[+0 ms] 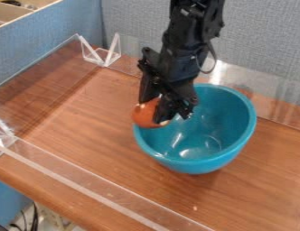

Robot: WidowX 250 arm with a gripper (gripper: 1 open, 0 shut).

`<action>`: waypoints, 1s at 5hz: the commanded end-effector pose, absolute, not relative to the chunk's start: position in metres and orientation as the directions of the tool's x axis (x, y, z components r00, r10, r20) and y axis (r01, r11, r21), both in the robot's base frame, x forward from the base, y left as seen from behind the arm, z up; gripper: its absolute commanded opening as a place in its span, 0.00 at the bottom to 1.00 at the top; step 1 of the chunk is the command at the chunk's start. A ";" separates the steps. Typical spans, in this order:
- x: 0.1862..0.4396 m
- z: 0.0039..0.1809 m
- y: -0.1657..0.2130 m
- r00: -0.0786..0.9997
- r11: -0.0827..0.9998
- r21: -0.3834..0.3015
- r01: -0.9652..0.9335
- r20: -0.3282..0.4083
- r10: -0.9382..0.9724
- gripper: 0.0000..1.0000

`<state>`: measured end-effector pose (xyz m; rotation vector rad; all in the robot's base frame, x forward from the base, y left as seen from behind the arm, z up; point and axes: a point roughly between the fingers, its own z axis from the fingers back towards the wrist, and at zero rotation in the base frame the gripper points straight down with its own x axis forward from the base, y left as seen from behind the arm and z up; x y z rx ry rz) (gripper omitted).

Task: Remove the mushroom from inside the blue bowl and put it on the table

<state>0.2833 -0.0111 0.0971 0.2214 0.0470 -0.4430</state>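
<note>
The blue bowl (207,135) sits on the reddish wood table (80,108), right of centre. My black gripper (154,113) reaches down from above over the bowl's left rim. Its fingers are closed on the mushroom (143,115), whose orange-brown cap shows at the left of the jaws, at about rim height. The stem is hidden by the fingers. The bowl's inside looks otherwise bare and glossy.
Clear acrylic walls (68,180) run along the table's front and left edges, with a bracket (104,51) at the back left. A blue partition and a cardboard box (26,27) stand behind. Open tabletop lies left of the bowl.
</note>
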 end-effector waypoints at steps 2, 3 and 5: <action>0.275 0.127 0.037 0.953 0.930 0.222 0.292 0.014 -0.302 0.00; 0.266 0.118 0.076 0.976 0.955 0.207 0.212 0.004 -0.217 0.00; 0.265 0.092 0.092 0.981 0.967 0.168 0.194 -0.025 -0.192 0.00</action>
